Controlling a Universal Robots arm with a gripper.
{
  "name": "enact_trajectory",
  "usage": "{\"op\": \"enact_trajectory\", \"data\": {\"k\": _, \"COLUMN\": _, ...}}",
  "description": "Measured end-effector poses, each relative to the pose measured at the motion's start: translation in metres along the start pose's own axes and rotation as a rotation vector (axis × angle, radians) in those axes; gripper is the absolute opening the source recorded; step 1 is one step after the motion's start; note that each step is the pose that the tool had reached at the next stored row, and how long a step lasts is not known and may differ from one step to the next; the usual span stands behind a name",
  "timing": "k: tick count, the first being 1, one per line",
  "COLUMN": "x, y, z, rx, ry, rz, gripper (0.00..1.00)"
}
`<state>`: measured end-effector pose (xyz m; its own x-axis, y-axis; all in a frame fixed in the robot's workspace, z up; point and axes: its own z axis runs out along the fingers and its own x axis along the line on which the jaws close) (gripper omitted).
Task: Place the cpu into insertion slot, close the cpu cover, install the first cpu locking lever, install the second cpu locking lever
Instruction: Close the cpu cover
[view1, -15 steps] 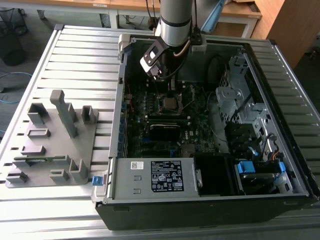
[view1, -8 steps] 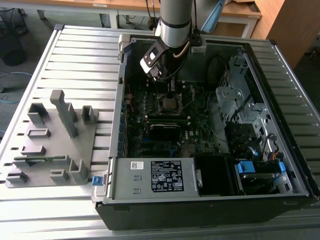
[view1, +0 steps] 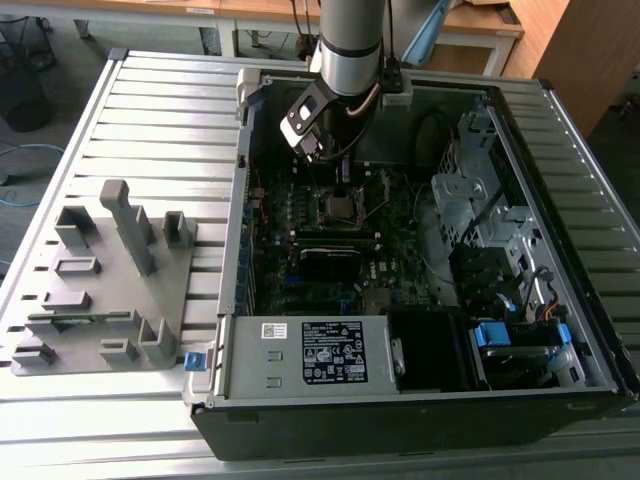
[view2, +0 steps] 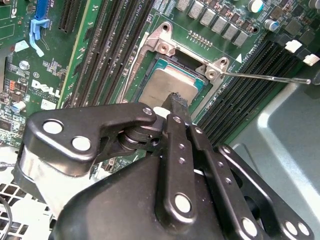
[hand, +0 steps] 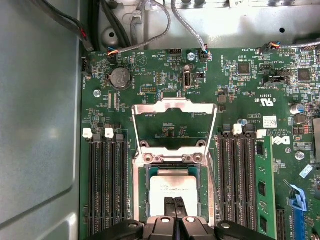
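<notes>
The cpu (hand: 172, 186), a small square chip with a grey metal top, lies flat inside the insertion slot (hand: 142, 200) on the green board; it is also seen in the second wrist view (view2: 167, 85). My gripper (hand: 174, 206) is shut, its two black fingertips (view2: 176, 101) pressed together on the chip's top near one edge. The cpu cover (hand: 175, 106), a silver frame with a cut-out centre, is swung open on its hinge beyond the socket. A thin locking lever (view2: 265, 77) sticks out sideways, unlatched. In the exterior view the gripper (view1: 340, 188) hangs over the socket (view1: 340, 208) inside the open case.
Long black memory slots (hand: 107, 185) flank the socket on both sides. A long black card (view1: 338, 262) lies nearer the power supply (view1: 310, 352). Drive cages (view1: 480, 210) fill the exterior view's right. A grey parts stand (view1: 110, 270) sits on the slatted table at the left.
</notes>
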<state>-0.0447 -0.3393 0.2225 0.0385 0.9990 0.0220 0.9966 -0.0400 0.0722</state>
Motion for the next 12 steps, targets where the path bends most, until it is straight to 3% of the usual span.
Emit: {"op": "enact_trajectory", "data": {"k": 12, "x": 0.0000, "y": 0.0002, "z": -0.0027, "rx": 0.0001, "ry": -0.0001, "rz": 0.000, "gripper": 0.11}}
